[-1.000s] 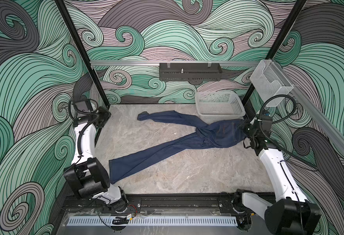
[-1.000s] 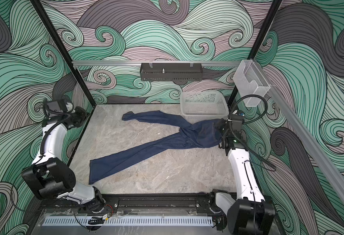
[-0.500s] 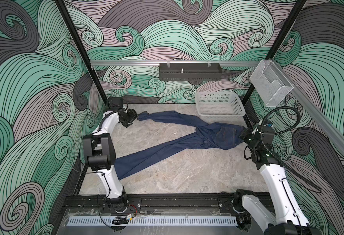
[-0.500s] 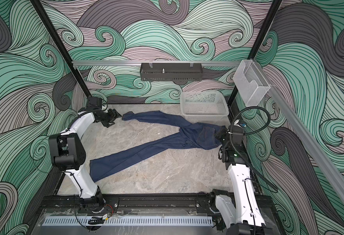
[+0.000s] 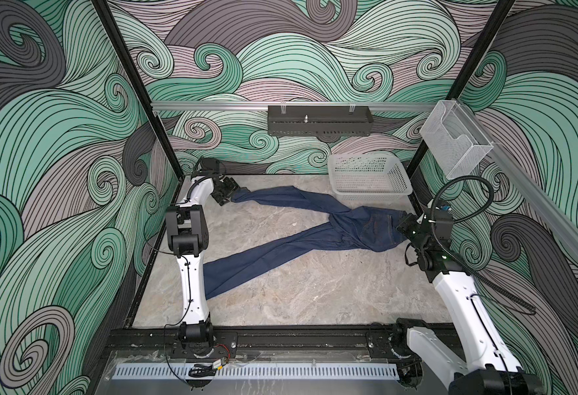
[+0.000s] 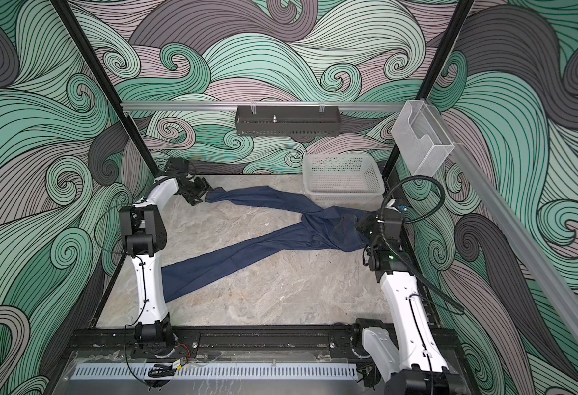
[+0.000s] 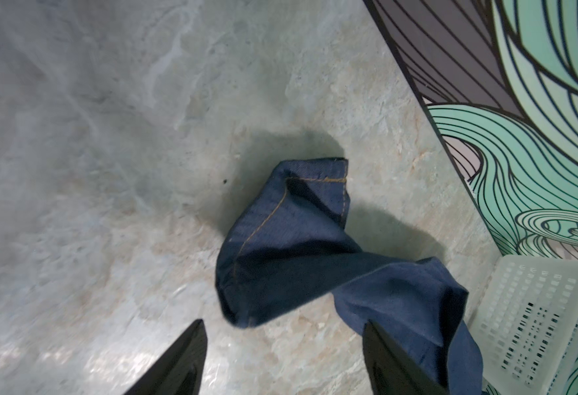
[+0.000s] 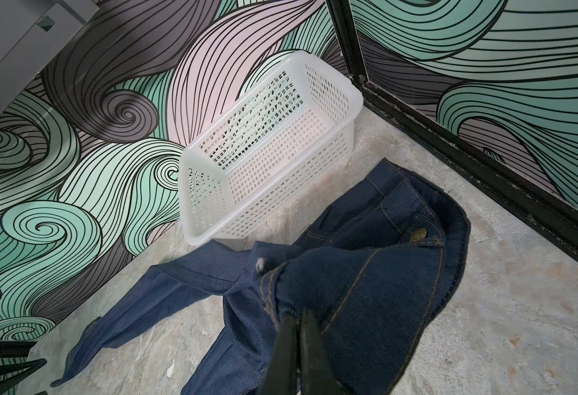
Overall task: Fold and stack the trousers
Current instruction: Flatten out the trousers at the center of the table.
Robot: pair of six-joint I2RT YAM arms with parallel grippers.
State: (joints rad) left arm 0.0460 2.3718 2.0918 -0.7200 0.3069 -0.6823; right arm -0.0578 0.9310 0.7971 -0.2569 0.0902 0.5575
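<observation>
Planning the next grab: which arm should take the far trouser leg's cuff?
Left. The left gripper hangs open beside that cuff; the right gripper is shut on the trousers at the waist.

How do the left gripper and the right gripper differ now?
The left gripper is open, holding nothing; the right gripper is shut on the trousers. The left gripper is at a leg hem; the right gripper is at the waistband. Both have black fingers.

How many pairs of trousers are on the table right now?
1. The trousers sprawl across the table, waist shut in the right gripper, one cuff before the open left gripper. The basket holds none.
</observation>
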